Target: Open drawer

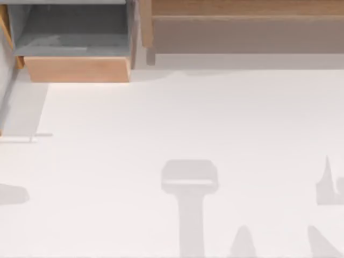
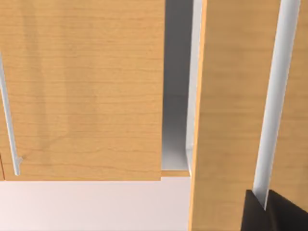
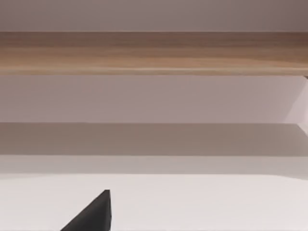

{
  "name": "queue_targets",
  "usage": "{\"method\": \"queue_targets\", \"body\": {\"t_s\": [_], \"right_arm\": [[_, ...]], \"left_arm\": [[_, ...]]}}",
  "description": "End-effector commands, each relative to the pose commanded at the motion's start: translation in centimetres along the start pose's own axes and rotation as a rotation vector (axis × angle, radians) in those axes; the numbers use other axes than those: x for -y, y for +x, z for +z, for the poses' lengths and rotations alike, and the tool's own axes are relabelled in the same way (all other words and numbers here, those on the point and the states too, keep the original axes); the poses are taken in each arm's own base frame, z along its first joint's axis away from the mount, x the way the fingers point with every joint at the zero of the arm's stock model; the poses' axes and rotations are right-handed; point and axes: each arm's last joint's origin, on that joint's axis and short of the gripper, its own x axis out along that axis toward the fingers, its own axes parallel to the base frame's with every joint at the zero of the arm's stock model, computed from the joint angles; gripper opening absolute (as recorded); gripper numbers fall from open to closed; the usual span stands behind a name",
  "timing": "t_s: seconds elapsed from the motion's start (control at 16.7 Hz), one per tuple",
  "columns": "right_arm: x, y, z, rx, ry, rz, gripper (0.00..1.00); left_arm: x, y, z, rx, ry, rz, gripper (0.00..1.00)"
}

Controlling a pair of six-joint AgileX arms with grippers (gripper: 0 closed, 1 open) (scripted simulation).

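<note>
At the white desk (image 1: 188, 134)'s far left edge, the orange-brown wooden drawer (image 1: 4, 27) with grey walls shows plainly. The left tool (image 2: 265, 207) grasps its thin pale bar handle (image 2: 276, 96). I judge the drawer partly out, pulling unfinished; the right tool (image 3: 94, 214), whose grip I cannot tell, idles near the desk.

Grey-lined box (image 1: 70, 32) with pale wood front on white table (image 1: 188, 123)
</note>
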Motion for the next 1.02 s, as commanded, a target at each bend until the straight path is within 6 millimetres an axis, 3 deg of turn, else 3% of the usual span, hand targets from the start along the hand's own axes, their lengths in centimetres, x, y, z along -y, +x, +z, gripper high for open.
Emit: {"method": "queue_targets", "body": {"t_s": [0.06, 0.84, 1.02], "right_arm": [[0.0, 0.0, 0.0, 0.0, 0.0, 0.0, 1.0], [0.0, 0.0, 0.0, 0.0, 0.0, 0.0, 1.0], [0.0, 0.0, 0.0, 0.0, 0.0, 0.0, 1.0]], "left_arm": [[0.0, 0.0, 0.0, 0.0, 0.0, 0.0, 0.0], [0.0, 0.0, 0.0, 0.0, 0.0, 0.0, 0.98], [0.0, 0.0, 0.0, 0.0, 0.0, 0.0, 1.0]]}}
